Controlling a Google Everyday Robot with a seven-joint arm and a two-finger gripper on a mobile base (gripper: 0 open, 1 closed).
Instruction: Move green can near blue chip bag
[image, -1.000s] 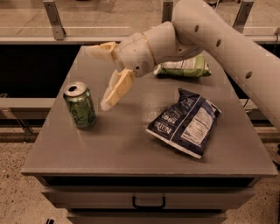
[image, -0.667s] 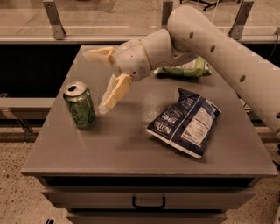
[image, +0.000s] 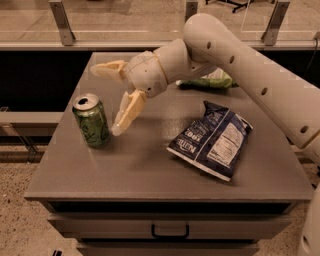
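Right now the claw (image: 105, 100) hangs spread wide and empty above the surface (image: 145, 170), one pale finger (image: 107, 68) reaching out high and the other (image: 127, 111) slanting down. The green can (image: 91, 121) stands upright just beside the tip of that lower finger, on the side of the claw away from the arm, not yet between the fingers. Whether tip and can touch I cannot tell. The blue chip bag (image: 212, 140) lies well apart on the claw's other side, and a green chip bag (image: 205, 83) sits behind the arm.

The step in hand looks like the approach to a grasp. To do it well, the claw should probably drop and slide towards the can until the fingers straddle its body at about mid-height, then close squarely across the round wall. A close near the rim or off-centre could tip the can.

The can is a smooth metal cylinder with a silver top and an open tab hole. It is likely slick and easily dented, so a moderate squeeze suits it. The bag is crinkled, glossy film, puffed and soft, so the can belongs next to it, not on its edge.
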